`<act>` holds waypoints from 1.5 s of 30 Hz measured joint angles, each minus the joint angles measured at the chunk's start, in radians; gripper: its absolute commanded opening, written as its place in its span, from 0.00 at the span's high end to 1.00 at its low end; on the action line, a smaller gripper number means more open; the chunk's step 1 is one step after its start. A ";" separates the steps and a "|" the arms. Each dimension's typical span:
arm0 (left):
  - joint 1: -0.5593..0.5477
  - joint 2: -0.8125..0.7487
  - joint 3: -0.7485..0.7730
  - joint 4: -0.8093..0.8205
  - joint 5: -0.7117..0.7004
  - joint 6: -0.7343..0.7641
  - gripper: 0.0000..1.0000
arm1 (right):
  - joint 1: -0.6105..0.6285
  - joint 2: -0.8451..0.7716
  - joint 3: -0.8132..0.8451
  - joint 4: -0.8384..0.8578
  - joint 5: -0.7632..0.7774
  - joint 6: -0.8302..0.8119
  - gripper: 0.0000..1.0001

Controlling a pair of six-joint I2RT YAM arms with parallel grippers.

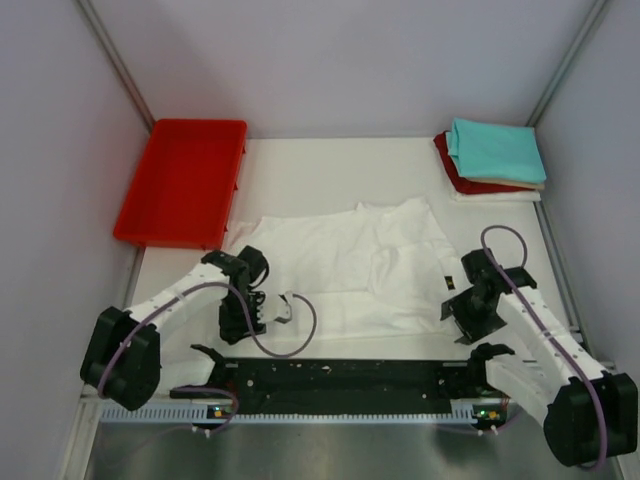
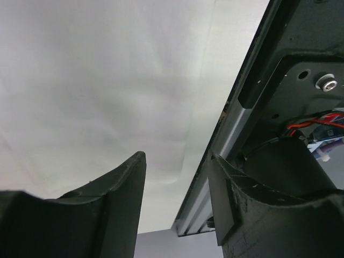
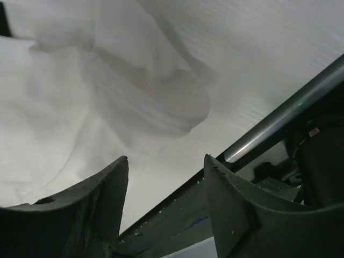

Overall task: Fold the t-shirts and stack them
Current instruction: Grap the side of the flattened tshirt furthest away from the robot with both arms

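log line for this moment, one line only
white shirt: spread out, unfolded | left end effector: open, over shirt's near edge | right end effector: open, over shirt's near edge | stack: teal on top, far right

T-shirt central; tray back left, folded stack back right.

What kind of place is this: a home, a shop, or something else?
Probably a robot test cell: plain walls around a table, left arm and right arm mounted at its edge, a white t-shirt spread for folding.
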 measured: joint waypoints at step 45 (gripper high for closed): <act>-0.172 0.127 0.281 -0.077 0.085 0.013 0.02 | -0.418 0.136 0.292 -0.024 0.428 -0.152 0.25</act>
